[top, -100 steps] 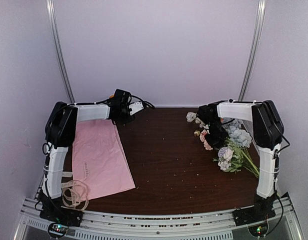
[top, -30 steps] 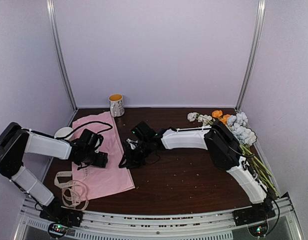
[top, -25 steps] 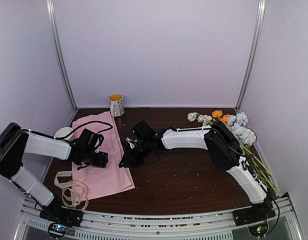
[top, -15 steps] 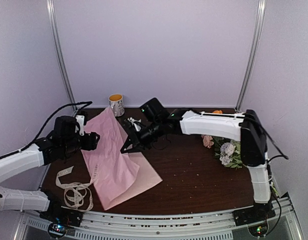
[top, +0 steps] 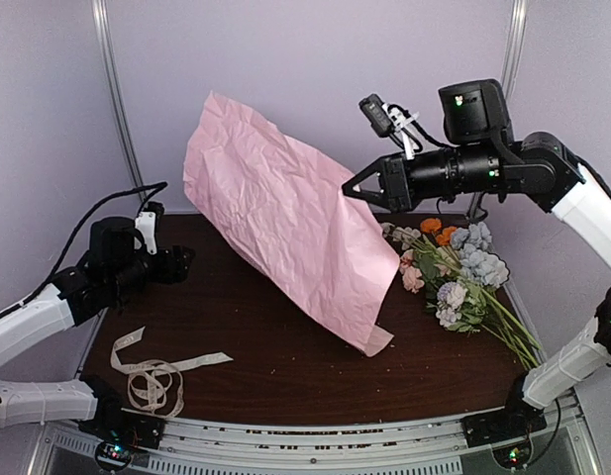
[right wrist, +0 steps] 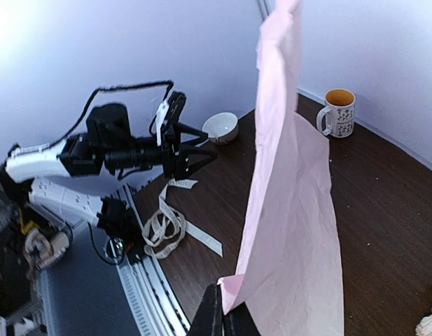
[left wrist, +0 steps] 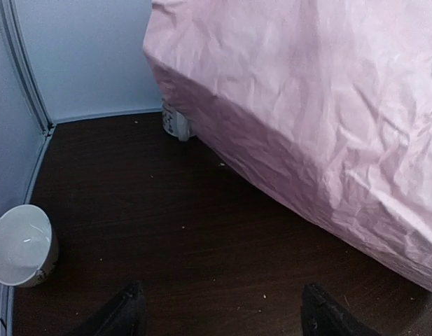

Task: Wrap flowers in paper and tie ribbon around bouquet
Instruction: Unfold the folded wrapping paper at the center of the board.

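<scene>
- The paper (top: 285, 213) hangs in the air over the middle of the table (top: 285, 381). One corner is pinched in the right gripper (top: 351, 190), whose jaws are closed tight on it. The lowest corner just touches the wood near the flowers (top: 454, 277).
- We judge the step in hand to be spreading the sheet flat mid-table. We would lower it slowly, so the trailing corner drags out and does not fold under.
- The flowers lie at the right side of the table, stems toward the near edge. The sheet should land just beside them, not on top of them.
- The ribbon (top: 152, 374) lies in loose loops at the near left, well apart from the sheet, and is best left uncovered.
- The left gripper (top: 181, 259) sits low on the left, jaws wide apart and holding nothing. It could catch the free far edge to keep the sheet taut.
- The paper looks thin, pale pink and finely crinkled all over. It drapes in one slanted plane, and in the left wrist view it partly hides the mug (left wrist: 175, 124).
</scene>
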You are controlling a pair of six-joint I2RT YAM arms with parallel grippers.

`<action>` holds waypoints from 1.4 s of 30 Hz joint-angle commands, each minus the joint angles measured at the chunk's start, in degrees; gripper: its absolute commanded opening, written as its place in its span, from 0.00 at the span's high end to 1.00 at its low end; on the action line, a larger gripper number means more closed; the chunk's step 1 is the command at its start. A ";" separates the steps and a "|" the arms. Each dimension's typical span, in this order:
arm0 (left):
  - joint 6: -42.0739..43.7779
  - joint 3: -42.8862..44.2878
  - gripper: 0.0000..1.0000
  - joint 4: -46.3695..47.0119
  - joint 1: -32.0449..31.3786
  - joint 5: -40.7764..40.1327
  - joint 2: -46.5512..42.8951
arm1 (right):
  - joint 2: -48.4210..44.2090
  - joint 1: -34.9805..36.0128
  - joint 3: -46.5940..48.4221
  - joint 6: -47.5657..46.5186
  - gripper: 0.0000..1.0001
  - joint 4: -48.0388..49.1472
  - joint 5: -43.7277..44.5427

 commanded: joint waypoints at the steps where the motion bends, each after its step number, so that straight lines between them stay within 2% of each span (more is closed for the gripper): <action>1: -2.19 2.90 0.21 3.74 1.25 9.31 -0.48 | 6.49 9.01 -1.41 -12.80 1.00 -8.51 6.39; 4: -5.83 4.28 0.16 2.77 3.26 15.31 -2.05 | 13.92 13.51 -0.07 -17.37 1.00 -11.18 6.53; 7: -8.53 5.15 0.08 3.59 4.23 24.98 -3.29 | 23.15 14.99 4.42 -18.25 1.00 -13.36 5.29; 9: -10.61 5.17 0.05 3.71 4.26 28.60 -2.65 | 29.17 16.19 7.87 -20.18 1.00 -14.25 3.12; 13: -14.55 2.44 0.02 3.47 4.96 27.10 -0.10 | 38.69 17.99 14.63 -22.23 1.00 -13.86 0.07; 16: -17.42 -0.66 0.02 6.63 6.06 27.49 2.86 | 43.40 18.33 18.93 -22.28 1.00 -12.80 -0.75; 21: -20.13 -3.30 0.02 13.78 6.69 31.46 8.59 | 47.83 18.37 21.13 -21.53 1.00 -10.45 -2.05; 25: -19.46 -4.17 0.02 12.43 7.57 28.61 12.45 | 48.72 18.39 20.52 -21.14 1.00 -8.80 -3.38; 30: -22.66 -7.27 0.04 14.64 8.80 28.82 15.79 | 49.09 18.35 19.94 -20.17 1.00 -6.73 -4.45; 37: -23.75 -8.57 0.04 13.77 9.10 28.56 16.45 | 50.46 18.06 21.49 -18.71 1.00 -5.59 -4.65; 41: -24.75 -8.76 0.14 16.36 10.34 31.98 19.91 | 50.36 18.10 21.78 -17.41 1.00 -3.42 -6.46; 42: -24.71 -8.52 0.20 16.63 10.52 32.62 20.55 | 50.27 18.04 21.87 -17.06 1.00 -3.02 -5.77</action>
